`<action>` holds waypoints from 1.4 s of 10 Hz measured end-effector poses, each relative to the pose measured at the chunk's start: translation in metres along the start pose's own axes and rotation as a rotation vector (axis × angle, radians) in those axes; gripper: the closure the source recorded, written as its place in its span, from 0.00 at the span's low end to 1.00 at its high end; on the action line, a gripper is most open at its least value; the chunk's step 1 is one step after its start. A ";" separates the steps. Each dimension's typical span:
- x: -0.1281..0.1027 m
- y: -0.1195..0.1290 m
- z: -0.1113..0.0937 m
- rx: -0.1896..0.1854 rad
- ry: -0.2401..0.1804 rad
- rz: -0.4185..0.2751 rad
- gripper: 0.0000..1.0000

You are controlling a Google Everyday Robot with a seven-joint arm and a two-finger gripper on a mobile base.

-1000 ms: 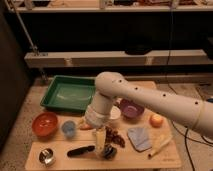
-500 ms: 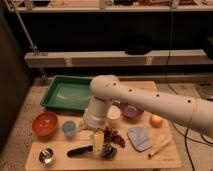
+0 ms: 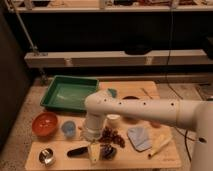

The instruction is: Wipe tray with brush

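The gripper (image 3: 94,153) hangs near the black brush (image 3: 78,151); whether it holds it, I cannot tell. The green tray (image 3: 70,94) sits well beyond.

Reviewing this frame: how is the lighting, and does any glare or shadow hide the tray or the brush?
Camera view: the background is dark and the board is warmly lit. The tray has a pale sheen on its floor but is plainly readable. The tool is well above the board, near the brush, leaving it in view. The black brush contrasts well.
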 end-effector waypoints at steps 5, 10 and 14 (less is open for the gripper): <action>0.016 -0.006 0.021 0.058 0.078 0.035 0.20; 0.040 -0.026 0.026 0.078 0.098 0.074 0.22; 0.046 -0.026 0.061 0.068 0.096 0.068 0.59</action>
